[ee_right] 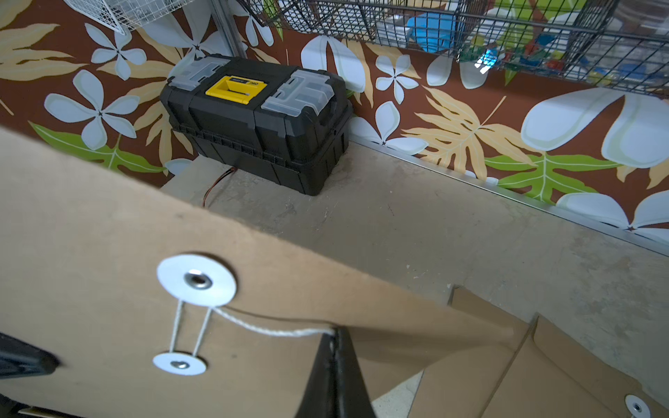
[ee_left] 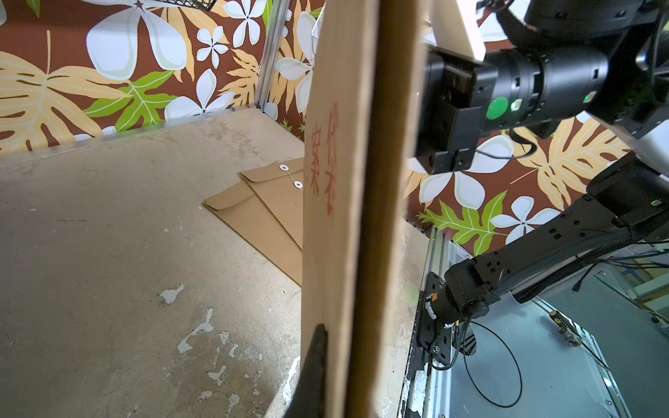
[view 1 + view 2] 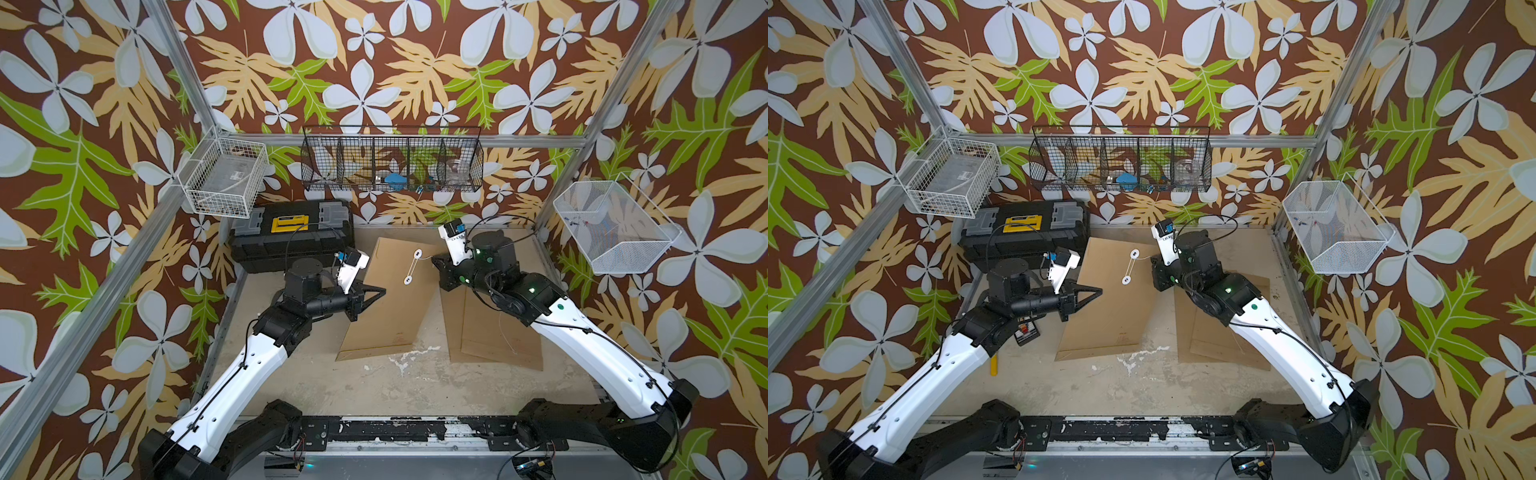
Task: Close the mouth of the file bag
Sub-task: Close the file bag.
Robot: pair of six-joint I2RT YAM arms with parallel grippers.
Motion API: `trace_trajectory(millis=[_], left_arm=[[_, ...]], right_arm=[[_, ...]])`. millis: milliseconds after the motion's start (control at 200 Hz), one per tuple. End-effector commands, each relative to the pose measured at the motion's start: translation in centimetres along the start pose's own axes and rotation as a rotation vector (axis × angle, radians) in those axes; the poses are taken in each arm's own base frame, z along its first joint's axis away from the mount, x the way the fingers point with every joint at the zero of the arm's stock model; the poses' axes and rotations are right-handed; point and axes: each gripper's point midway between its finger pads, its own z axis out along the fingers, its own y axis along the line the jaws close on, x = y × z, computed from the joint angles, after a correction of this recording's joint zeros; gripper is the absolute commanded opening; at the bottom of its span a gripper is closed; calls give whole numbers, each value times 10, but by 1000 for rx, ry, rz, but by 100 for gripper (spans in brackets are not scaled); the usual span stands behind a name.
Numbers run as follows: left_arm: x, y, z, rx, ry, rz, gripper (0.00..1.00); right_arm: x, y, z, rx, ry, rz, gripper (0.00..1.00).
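The brown file bag (image 3: 386, 307) (image 3: 1108, 307) sits mid-table with its flap folded over. White string (image 1: 271, 329) runs in two strands between the upper white disc (image 3: 417, 253) (image 1: 196, 280) and the lower disc (image 3: 408, 280) (image 1: 179, 363). A tail leads off from the upper disc to my right gripper (image 3: 434, 261) (image 1: 335, 334), which is shut on it. My left gripper (image 3: 381, 289) (image 2: 335, 362) is shut on the bag's left edge and holds that side raised. The bag (image 2: 340, 181) hides one left finger.
Two more file bags (image 3: 494, 336) (image 2: 260, 213) lie stacked under my right arm. A black toolbox (image 3: 291, 232) stands at the back left. On the walls hang a white basket (image 3: 224, 176), a black basket (image 3: 392, 164) and another white basket (image 3: 615, 226).
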Motion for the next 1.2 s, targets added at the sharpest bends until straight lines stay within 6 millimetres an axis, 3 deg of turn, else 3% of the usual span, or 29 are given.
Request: trace_trajectory(millis=[0,576,1011,1196], left_arm=[[-3,-3,-1,11,-13,28,0],[16,-2,2,34,20,-12,0],[18,8,10,13,32,-63,0],[12,6,10,18,16,-55,0]], right_arm=[[0,0,-4,1,21,2,0],[-19,3,7,1,37,7,0],[-23,52,9,-131,41,23,0],[-9,66,13,-211,73,71,0]])
